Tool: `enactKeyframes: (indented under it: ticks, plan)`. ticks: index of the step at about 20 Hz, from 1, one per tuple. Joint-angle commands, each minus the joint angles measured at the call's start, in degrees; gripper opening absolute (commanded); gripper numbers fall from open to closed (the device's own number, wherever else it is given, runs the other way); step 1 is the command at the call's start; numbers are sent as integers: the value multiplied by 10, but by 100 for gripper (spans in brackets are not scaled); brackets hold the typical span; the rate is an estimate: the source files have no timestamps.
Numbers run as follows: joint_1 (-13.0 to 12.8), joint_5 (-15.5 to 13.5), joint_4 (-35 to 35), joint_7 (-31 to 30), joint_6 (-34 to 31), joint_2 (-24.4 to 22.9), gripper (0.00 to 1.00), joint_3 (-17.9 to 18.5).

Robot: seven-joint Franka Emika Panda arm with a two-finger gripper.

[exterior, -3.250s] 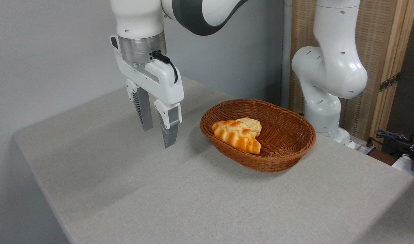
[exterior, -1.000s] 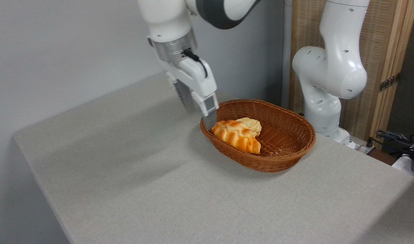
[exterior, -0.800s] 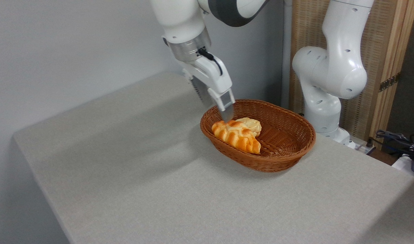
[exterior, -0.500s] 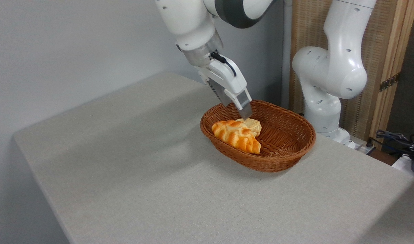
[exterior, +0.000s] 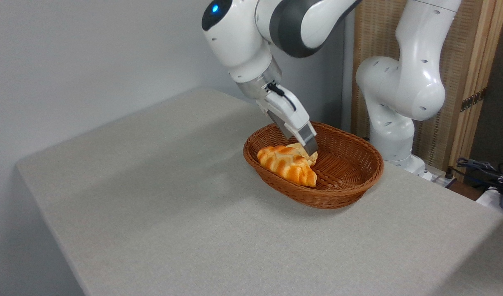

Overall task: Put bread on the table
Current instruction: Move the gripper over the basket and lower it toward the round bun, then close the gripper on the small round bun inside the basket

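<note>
Two items in wicker basket [exterior: 350,181]: bread [exterior: 301,149], braided loaf [exterior: 287,164]. End effector [exterior: 308,149] at bread; finger gap unclear.

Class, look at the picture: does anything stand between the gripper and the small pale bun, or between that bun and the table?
Nothing separates the gripper from the bun; its fingertips are already at it. On the way to the table, the basket wall surrounds the bun, and the braided loaf lies against its near side, so it must be lifted over them.
</note>
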Motion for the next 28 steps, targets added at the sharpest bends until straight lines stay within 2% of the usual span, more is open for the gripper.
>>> enactKeyframes:
  ticks: [1, 8, 13, 14, 16, 20, 28]
  plan:
    - [-31, 9, -14, 2, 32, 10, 100, 5]
    - [-33, 11, -14, 3, 47, 29, 100, 4]
    - [-43, 12, -14, 3, 47, 39, 100, 5]
    - [-43, 13, -14, 6, 47, 42, 95, 5]
    - [-43, 25, -14, 13, 47, 44, 70, 5]
    - [-43, 25, -14, 18, 47, 44, 47, 5]
    - [-43, 25, -14, 25, 46, 45, 47, 5]
